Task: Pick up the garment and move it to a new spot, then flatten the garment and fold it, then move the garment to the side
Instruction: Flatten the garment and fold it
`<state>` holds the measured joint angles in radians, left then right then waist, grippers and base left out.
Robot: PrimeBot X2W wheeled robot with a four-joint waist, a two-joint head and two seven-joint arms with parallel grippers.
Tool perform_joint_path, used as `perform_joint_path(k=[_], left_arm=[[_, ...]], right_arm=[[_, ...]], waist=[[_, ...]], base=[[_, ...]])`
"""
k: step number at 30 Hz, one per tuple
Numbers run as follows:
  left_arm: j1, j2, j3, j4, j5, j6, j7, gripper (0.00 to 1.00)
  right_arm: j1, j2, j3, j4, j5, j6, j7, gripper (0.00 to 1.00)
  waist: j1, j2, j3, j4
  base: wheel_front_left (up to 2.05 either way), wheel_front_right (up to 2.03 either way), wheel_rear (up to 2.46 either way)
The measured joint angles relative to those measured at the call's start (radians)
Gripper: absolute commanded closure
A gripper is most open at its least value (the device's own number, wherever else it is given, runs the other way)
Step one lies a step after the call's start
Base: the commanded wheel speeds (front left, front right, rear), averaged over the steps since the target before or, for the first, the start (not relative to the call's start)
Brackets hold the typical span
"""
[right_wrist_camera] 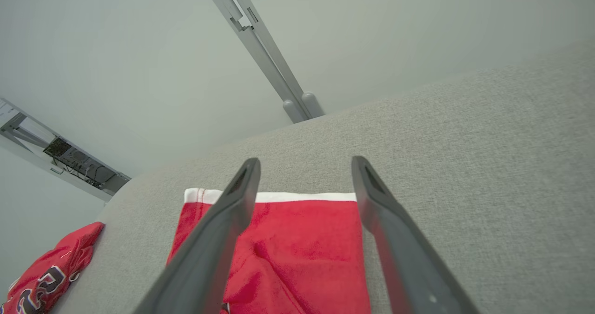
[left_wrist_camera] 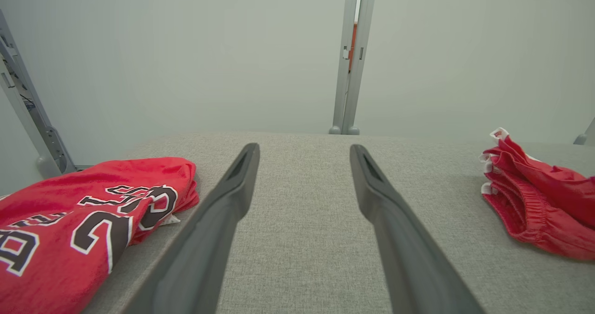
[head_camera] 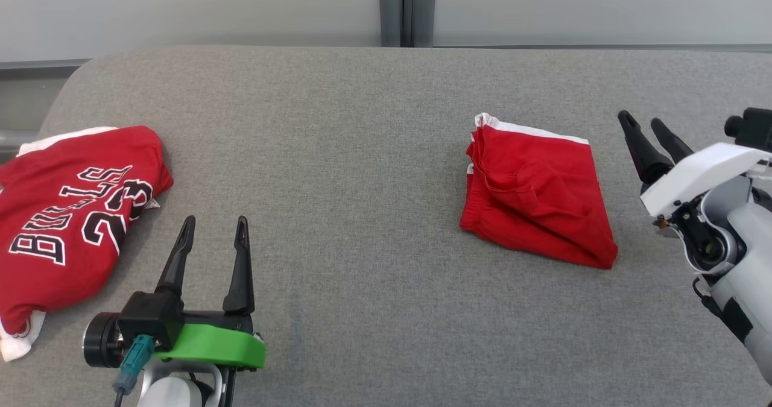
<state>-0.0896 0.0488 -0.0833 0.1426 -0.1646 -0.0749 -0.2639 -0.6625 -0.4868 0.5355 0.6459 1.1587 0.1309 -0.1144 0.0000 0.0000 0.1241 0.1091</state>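
Observation:
The garment, a pair of red shorts (head_camera: pixel 537 202) with white trim, lies folded into a compact wedge on the right half of the grey table (head_camera: pixel 362 123). To its right my right gripper (head_camera: pixel 640 120) hovers open, apart from the cloth and holding nothing. In the right wrist view the open fingers (right_wrist_camera: pixel 304 163) frame the shorts (right_wrist_camera: pixel 302 249) below them. My left gripper (head_camera: pixel 216 221) is open at the lower left with nothing between its fingers (left_wrist_camera: pixel 304 149). The left wrist view has the shorts (left_wrist_camera: pixel 544 207) at its right edge.
A red Bulls jersey (head_camera: pixel 72 214) with white trim lies loosely spread at the table's left edge, just left of my left gripper; it is also seen as the jersey (left_wrist_camera: pixel 69 221) and jersey (right_wrist_camera: pixel 51 267). A grey post (head_camera: pixel 407 9) stands behind the table's far edge.

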Motion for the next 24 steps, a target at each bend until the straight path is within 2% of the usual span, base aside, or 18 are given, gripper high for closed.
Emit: perform_joint_path(k=[1,2,3,4,5,15,24], left_arm=[[0.000,0.000,0.002,-0.001,0.002,0.000,0.000,0.00],[0.001,0.000,0.003,-0.001,0.004,-0.001,0.000,0.00],[0.001,0.000,0.003,-0.001,0.004,-0.002,0.000,0.00],[0.001,0.000,0.005,-0.001,0.007,-0.003,0.000,0.00],[0.001,0.000,0.006,-0.001,0.009,-0.004,0.000,0.00],[-0.004,0.000,0.002,0.000,0.025,-0.013,0.000,0.00],[-0.007,0.000,0.000,0.007,0.026,-0.014,0.000,0.00]], right_arm=[[0.010,-0.008,-0.003,0.008,0.000,0.000,-0.007,0.00],[0.022,-0.017,-0.007,0.016,0.000,0.000,-0.012,0.10],[0.029,-0.022,-0.008,0.024,-0.001,0.000,-0.016,0.68],[0.038,-0.029,-0.009,0.035,-0.002,0.000,-0.019,0.91],[0.045,-0.033,-0.007,0.046,-0.005,0.000,-0.020,1.00],[0.045,-0.038,0.067,0.166,-0.086,0.000,-0.051,1.00],[0.056,-0.032,0.171,0.177,-0.105,0.000,-0.067,1.00]], waist=[[0.0000,0.0000,0.001,-0.001],[0.0000,0.0000,0.003,-0.002],[0.0000,0.0000,0.004,-0.003],[0.0000,0.0000,0.006,-0.004],[0.0000,0.0000,0.008,-0.005],[0.0000,0.0000,0.030,0.007],[0.0000,0.0000,0.032,0.035]], base=[[0.00,0.00,0.00],[0.00,0.00,0.00],[0.00,0.00,0.00],[0.00,0.00,0.00],[0.00,0.00,0.00],[0.00,0.00,0.00],[0.00,0.00,0.00]])
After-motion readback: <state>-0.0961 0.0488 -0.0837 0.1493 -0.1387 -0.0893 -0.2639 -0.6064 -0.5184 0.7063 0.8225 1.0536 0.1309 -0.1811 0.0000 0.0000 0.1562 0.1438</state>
